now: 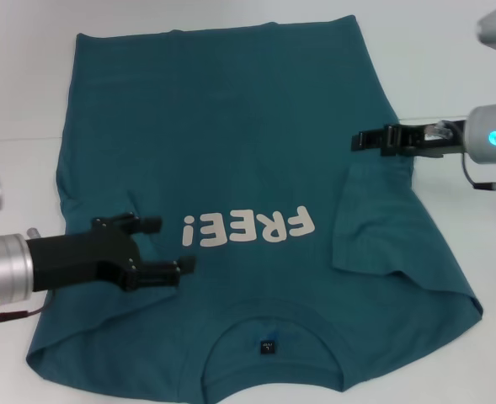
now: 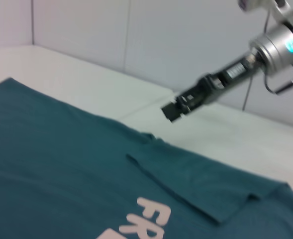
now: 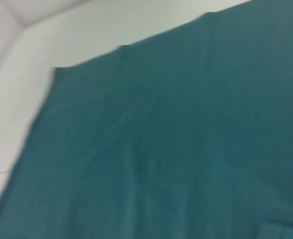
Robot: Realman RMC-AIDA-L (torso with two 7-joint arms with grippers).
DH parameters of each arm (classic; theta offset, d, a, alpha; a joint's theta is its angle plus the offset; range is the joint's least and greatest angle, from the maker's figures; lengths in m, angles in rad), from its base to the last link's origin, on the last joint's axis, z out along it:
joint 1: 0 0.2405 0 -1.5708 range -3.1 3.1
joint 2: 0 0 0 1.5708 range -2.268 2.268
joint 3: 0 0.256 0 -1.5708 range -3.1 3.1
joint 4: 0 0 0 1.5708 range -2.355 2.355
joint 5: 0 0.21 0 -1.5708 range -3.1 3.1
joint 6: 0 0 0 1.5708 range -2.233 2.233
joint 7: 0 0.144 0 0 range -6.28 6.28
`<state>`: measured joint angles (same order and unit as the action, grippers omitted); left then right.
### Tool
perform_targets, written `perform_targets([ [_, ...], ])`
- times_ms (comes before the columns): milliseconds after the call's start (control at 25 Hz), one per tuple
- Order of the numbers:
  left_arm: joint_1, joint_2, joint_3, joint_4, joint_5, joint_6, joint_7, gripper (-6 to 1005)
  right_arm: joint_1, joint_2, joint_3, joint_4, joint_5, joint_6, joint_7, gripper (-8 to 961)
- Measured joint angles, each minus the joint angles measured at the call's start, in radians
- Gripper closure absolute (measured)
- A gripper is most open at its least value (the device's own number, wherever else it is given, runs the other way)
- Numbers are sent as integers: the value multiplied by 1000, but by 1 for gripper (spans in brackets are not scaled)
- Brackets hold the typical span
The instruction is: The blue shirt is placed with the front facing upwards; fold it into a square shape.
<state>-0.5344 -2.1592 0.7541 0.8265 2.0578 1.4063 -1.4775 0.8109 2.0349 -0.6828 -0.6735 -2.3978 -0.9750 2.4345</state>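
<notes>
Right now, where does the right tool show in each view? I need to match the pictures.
Head view: the right tool is at the right edge, over the shirt beside the folded-in sleeve.
Left wrist view: it is at upper right, above the white table past the shirt's edge.
Right wrist view: not in it; only shirt and table.
Shared landmark: the FREE! lettering, partly seen from the left wrist.

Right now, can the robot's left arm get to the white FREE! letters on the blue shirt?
Probably yes. The left gripper hovers beside the lettering on the blue shirt, with nothing between them.
</notes>
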Motion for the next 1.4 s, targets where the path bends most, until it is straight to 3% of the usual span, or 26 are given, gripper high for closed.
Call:
perform_targets([
  [320, 35, 5, -97, 23, -43, 55, -134, 64, -205, -4, 6, -174, 230, -277, -128, 177],
  [640, 170, -2, -121, 193, -37, 84, -452, 64, -363, -3, 12, -249, 376, -401, -246, 57],
  [880, 249, -9, -123, 253, 38, 91, -447, 63, -390, -3, 67, -220, 409, -405, -321, 15],
  [1400, 249, -3, -218, 197, 150, 63, -529, 64, -378, -19, 103, -168, 407, -389, -345, 15],
])
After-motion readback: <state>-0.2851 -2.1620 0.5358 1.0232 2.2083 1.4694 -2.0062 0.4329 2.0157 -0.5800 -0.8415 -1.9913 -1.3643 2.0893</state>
